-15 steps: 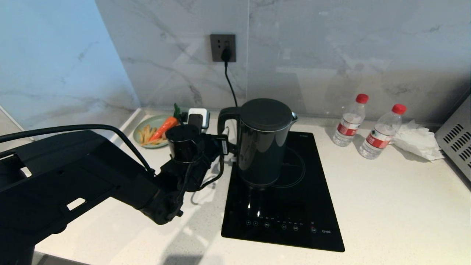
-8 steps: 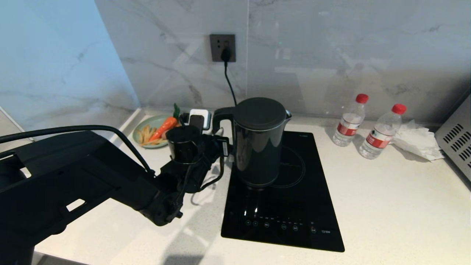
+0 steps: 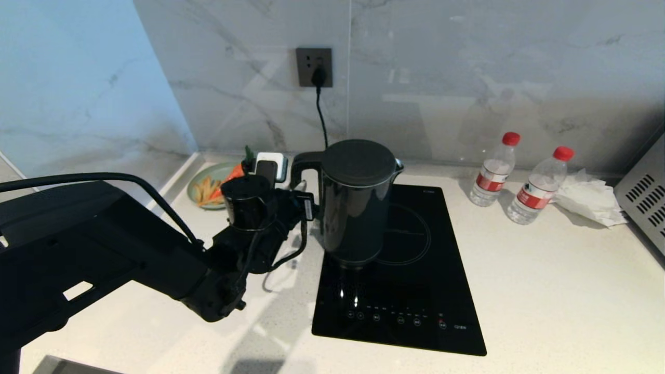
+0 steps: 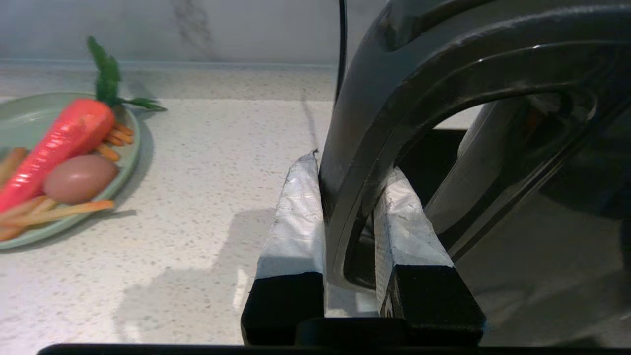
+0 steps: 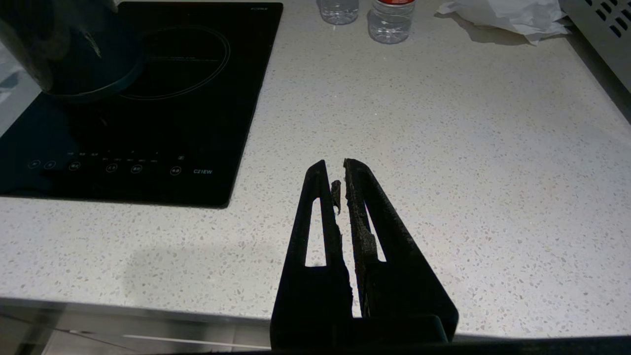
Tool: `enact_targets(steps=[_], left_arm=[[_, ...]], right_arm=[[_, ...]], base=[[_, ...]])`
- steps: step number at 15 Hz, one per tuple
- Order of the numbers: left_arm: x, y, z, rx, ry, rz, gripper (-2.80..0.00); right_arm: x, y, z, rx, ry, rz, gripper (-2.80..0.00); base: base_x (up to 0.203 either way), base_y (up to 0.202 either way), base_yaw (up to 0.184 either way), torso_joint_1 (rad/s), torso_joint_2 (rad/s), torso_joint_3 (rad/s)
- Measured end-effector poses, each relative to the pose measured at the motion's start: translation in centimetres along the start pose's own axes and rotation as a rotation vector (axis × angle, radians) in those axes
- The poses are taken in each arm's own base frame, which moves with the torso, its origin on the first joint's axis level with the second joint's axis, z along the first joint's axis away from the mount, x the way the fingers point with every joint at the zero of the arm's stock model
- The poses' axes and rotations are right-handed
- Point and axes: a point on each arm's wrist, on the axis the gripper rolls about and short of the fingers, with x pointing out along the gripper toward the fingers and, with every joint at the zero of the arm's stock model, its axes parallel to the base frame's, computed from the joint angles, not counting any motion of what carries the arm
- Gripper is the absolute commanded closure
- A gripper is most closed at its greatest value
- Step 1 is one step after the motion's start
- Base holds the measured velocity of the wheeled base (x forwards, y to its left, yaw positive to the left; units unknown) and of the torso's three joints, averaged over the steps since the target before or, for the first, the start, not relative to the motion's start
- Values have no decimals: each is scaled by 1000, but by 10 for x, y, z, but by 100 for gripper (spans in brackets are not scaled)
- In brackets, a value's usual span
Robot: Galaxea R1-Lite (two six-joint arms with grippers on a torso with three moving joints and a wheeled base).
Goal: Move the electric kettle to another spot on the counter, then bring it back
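The electric kettle (image 3: 356, 208), a tall glossy black jug with a flat lid, hangs upright just over the left part of the black cooktop (image 3: 415, 291). My left gripper (image 3: 306, 205) is shut on its loop handle (image 4: 394, 98), and the taped fingers (image 4: 296, 217) press on both sides of the handle. The white speckled counter (image 3: 545, 291) lies all round. The right wrist view shows the kettle's lower body (image 5: 64, 54) at the cooktop's far corner. My right gripper (image 5: 334, 165) is shut on nothing above the counter's front edge.
A green plate (image 3: 208, 184) with a carrot, fries and an egg sits at the back left. A cord runs to the wall socket (image 3: 315, 67). Two water bottles (image 3: 493, 169), crumpled tissue (image 3: 587, 197) and a grey appliance (image 3: 644, 202) stand on the right.
My left arm has moved the kettle slightly to the left, towards the plate side. The right gripper's surroundings show no change.
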Motion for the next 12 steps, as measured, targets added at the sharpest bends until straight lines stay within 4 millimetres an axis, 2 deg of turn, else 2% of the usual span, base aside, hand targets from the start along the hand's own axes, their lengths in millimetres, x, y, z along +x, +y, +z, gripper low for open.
enact_targets(steps=[5, 12], left_arm=[[-20, -6, 11, -4, -3, -31, 0], [-36, -10, -2, 15, 55, -59, 0]], right_arm=[[0, 0, 0, 0, 0, 0, 0], [0, 0, 0, 0, 0, 0, 0]], base=[[0, 0, 0, 0, 0, 0], [0, 0, 0, 0, 0, 0]])
